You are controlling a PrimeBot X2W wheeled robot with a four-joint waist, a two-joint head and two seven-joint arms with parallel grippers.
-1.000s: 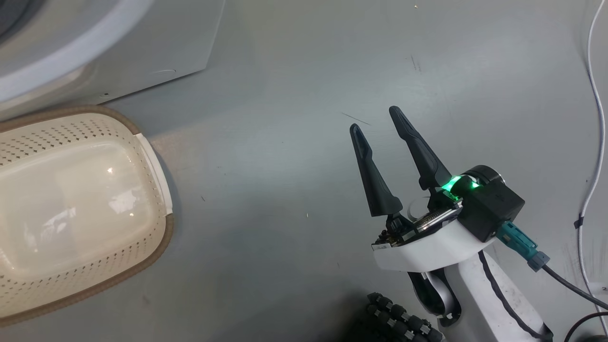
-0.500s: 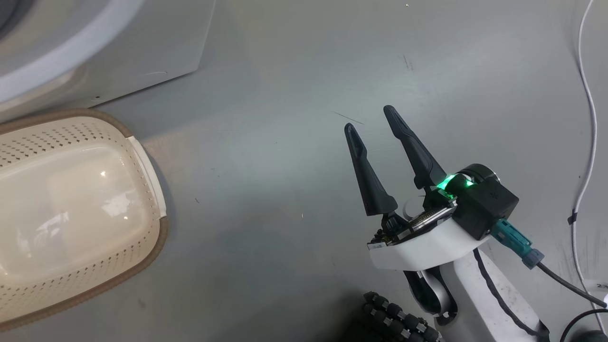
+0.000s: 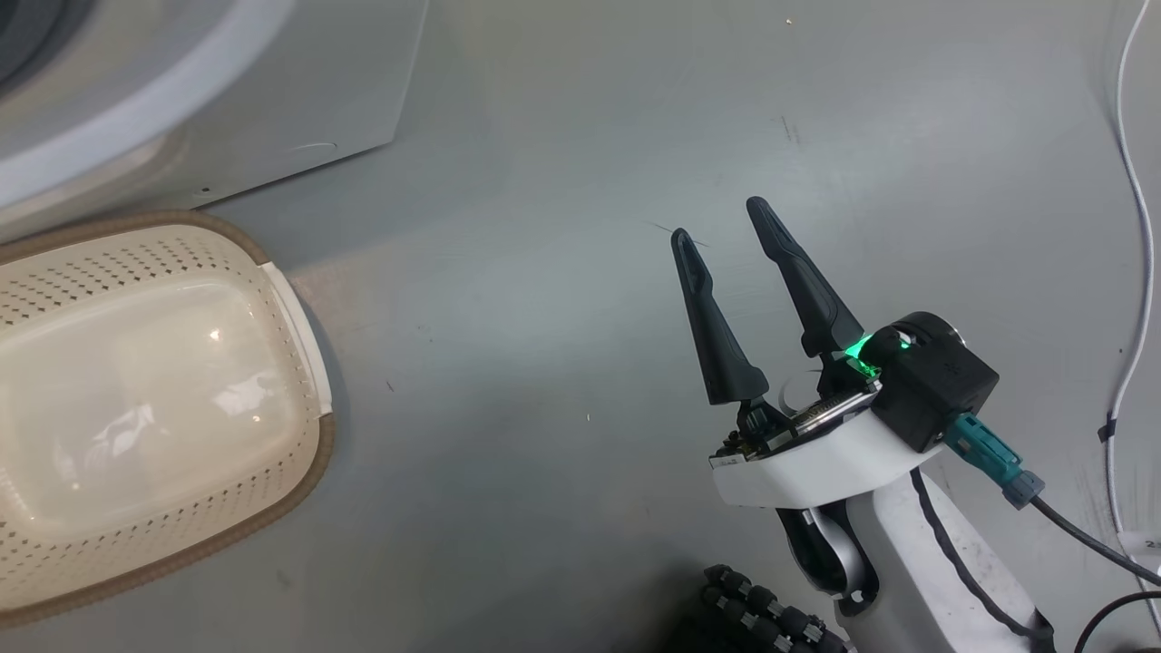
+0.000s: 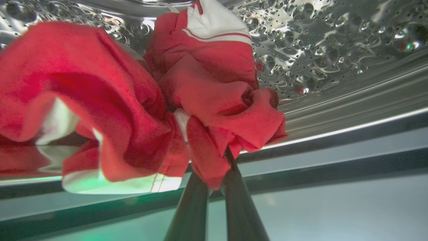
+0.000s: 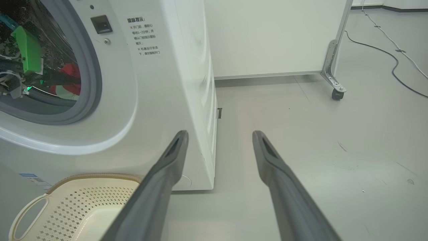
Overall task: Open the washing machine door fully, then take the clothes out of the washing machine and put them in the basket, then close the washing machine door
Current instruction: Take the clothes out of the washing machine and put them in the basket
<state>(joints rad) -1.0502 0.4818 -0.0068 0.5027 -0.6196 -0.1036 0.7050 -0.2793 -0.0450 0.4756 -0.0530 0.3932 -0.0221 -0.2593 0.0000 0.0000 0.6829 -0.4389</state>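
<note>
Grey, smooth floor (image 3: 544, 381) is seen across the head view, with a white cable (image 3: 1138, 272) laid along the right edge. At the lower left of that frame the basket (image 3: 118, 272) is set on the floor, just below the curved white front of the washing machine (image 3: 136, 100) in the upper left corner. The right gripper (image 3: 717, 219) is held at the lower right, well apart from the basket, and its jaws are spread wide over bare floor.

In the left wrist view, the clothes (image 4: 200, 83) are bunched across the upper left and centre of the frame, red with white panels, against the perforated steel drum (image 4: 317, 40). At the lower centre the left gripper (image 4: 214, 182) is pressed into the bundle. Its jaws are brought together and clamped on a hanging fold of the red fabric.

In the right wrist view, the round opening of the machine is shown at the upper left, ringed by a grey gasket (image 5: 95, 67). Through it a patch of red cloth is visible, and the left arm, with a green part (image 5: 28, 47), is reached inside. A small blue label (image 5: 28, 175) is stuck low on the white front, just above the basket.
</note>
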